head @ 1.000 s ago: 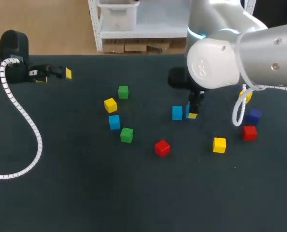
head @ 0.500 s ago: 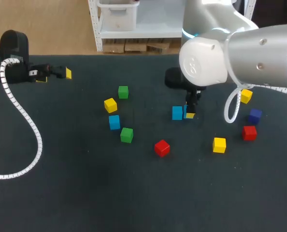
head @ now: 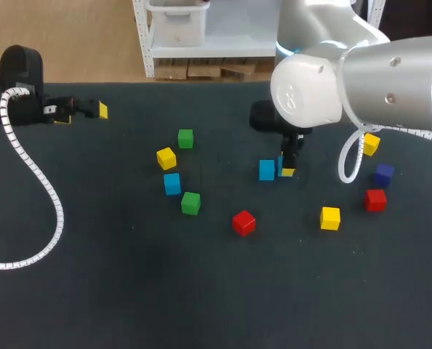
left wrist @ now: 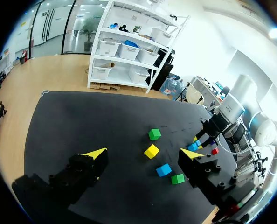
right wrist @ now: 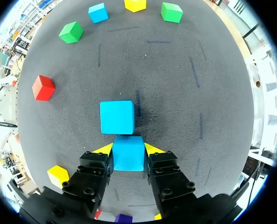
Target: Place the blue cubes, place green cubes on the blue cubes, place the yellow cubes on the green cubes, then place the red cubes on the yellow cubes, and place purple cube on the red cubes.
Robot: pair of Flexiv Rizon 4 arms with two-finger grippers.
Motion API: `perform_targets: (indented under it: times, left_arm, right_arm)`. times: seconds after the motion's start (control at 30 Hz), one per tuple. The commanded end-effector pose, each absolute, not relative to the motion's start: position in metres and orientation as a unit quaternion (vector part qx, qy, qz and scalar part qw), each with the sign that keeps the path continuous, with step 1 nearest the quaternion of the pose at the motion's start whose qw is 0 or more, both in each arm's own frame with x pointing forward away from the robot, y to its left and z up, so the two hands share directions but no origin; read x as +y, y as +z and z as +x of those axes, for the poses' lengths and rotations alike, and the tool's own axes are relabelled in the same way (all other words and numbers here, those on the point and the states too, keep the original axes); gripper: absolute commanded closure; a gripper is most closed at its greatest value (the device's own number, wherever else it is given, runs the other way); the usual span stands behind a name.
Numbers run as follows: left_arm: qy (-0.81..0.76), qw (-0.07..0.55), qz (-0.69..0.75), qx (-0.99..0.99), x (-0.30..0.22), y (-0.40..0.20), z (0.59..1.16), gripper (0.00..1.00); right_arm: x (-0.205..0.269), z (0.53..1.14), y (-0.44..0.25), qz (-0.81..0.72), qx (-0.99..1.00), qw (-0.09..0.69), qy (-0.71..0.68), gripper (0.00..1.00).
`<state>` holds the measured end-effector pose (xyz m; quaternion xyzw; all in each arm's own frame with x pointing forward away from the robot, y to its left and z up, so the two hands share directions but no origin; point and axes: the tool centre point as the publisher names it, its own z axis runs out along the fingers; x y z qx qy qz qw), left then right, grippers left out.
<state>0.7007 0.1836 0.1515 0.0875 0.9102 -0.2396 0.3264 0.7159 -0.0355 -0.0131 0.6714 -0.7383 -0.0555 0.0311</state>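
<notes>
1. The right arm has shifted a little toward the resting blue cube over the last second, and has barely moved in the last half. Judging by that, the blue pair is nearly set as the base layer.
2. The left hand hovers over the worktop, well apart from the resting blue cube, fingers spread with nothing between them.
3. The right hand clamps a second blue cube from two sides, just beside the resting one. Whether the two cubes touch cannot be told.
4. A cube has no long axis. The held cube's faces sit square with the resting blue cube's, slightly offset sideways.
</notes>
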Motion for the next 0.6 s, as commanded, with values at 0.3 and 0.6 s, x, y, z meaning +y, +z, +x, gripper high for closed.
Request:
perform_targets:
  times: [0.3,0.6]
  left_arm:
    - [-0.242,0.329,0.088,0.909,0.1844,0.1503,0.6999,0.00]
    - [-0.242,0.329,0.088,0.909,0.1844,0.1503,0.6999,0.00]
  right_arm:
    - [-0.0325,0.7154,-0.0186,0.671,-0.738,0.038,-0.052,0.82]
    - [-0.0302,0.7166,-0.0176,0.671,-0.739,0.041,-0.047,0.78]
